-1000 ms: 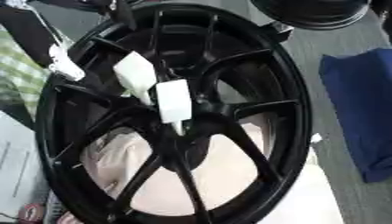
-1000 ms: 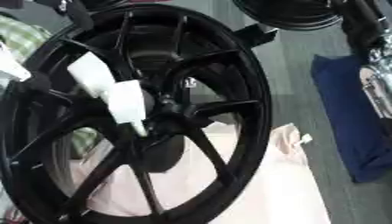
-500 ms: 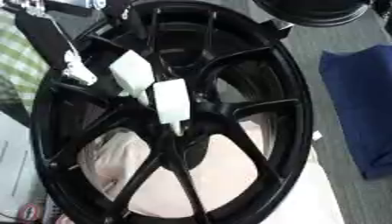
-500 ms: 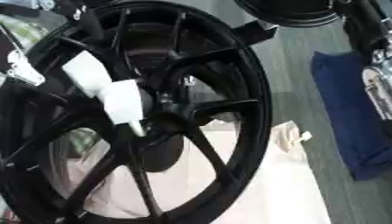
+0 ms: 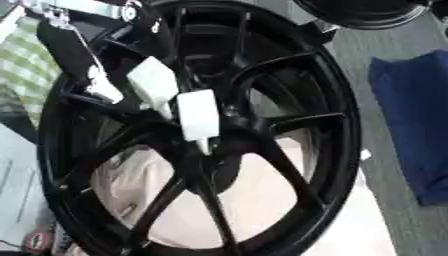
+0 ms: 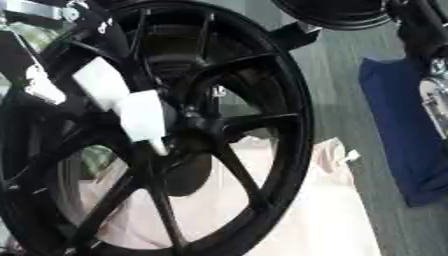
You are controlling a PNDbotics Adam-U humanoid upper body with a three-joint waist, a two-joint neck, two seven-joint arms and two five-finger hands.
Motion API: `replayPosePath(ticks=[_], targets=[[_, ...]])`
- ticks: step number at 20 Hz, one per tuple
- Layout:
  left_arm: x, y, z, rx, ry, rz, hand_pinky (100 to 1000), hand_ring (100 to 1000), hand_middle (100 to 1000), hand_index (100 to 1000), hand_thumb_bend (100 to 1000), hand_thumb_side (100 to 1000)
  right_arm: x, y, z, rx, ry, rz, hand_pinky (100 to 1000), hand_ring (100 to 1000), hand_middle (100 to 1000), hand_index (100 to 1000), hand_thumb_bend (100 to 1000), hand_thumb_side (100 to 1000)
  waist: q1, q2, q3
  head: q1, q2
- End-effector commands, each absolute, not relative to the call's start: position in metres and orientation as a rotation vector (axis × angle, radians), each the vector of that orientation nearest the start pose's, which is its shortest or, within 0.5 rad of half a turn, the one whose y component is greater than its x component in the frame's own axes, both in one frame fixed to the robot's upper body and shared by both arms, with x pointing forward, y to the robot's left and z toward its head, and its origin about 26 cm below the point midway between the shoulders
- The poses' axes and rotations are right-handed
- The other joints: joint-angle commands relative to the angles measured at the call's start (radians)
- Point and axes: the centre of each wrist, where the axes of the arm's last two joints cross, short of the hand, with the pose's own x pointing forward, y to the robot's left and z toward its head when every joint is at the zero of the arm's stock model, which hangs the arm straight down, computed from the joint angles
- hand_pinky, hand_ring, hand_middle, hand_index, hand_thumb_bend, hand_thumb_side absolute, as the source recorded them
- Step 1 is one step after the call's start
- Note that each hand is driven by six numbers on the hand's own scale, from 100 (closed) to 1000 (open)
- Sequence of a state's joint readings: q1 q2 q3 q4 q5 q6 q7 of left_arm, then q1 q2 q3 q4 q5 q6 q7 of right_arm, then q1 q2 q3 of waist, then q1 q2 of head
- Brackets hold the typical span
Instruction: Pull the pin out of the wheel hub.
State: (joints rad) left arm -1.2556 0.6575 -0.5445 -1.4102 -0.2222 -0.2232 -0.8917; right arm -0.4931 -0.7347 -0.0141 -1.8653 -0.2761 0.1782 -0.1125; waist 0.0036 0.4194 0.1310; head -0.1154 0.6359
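Grey floor (image 5: 367, 55) | blue cloth (image 5: 411, 125) right | wheel hub (image 5: 328, 150) — left hand (image 5: 74, 55), fingers seemingly open, unclear

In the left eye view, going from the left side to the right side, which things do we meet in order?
Green checked cloth → left hand → white pin at the wheel hub → wheel rim → blue cloth.

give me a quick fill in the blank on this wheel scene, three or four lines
1. The wheel and its spokes are painted ____.
2. The robot's left hand comes in from the upper ____ of the left eye view.
3. The folded cloth on the grey floor beside the wheel is dark ____.
4. The two blocks near the hub are ____ in colour.

Missing words: black; left; blue; white
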Motion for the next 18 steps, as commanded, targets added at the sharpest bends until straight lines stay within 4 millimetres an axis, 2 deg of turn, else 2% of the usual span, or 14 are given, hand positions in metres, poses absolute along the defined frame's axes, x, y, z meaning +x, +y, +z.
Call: replayPosePath(ticks=[1,7,12,15,18], targets=[[0.3977,0.1660,0.3856,-0.558,1.941,2.819,815,842,835,865,588,416,0.3200,-0.3184,0.2928,-0.351,-2.169,0.425,900,837,753,712,100,769,0.000,-0.020,-0.002,-0.003,-0.023],[0.3985,0.1652,0.3844,-0.560,1.932,2.824,815,838,814,859,572,365,0.3204,-0.3185,0.2922,-0.351,-2.166,0.427,901,837,753,712,100,772,0.002,-0.021,-0.002,-0.001,-0.039],[0.3976,0.1624,0.3841,-0.520,1.929,2.808,814,841,819,851,585,366,0.3207,-0.3188,0.2916,-0.351,-2.162,0.429,901,837,753,712,100,773,0.002,-0.020,-0.003,0.001,-0.048],[0.3955,0.1597,0.3853,-0.470,1.932,2.788,810,839,812,831,596,295,0.3211,-0.3188,0.2911,-0.350,-2.159,0.429,901,837,753,712,100,776,0.003,-0.020,-0.002,0.003,-0.049],[0.3943,0.1580,0.3858,-0.428,1.941,2.779,805,833,800,810,605,279,0.3213,-0.3186,0.2912,-0.350,-2.159,0.431,901,837,753,713,100,776,0.003,-0.019,-0.002,0.005,-0.050]])
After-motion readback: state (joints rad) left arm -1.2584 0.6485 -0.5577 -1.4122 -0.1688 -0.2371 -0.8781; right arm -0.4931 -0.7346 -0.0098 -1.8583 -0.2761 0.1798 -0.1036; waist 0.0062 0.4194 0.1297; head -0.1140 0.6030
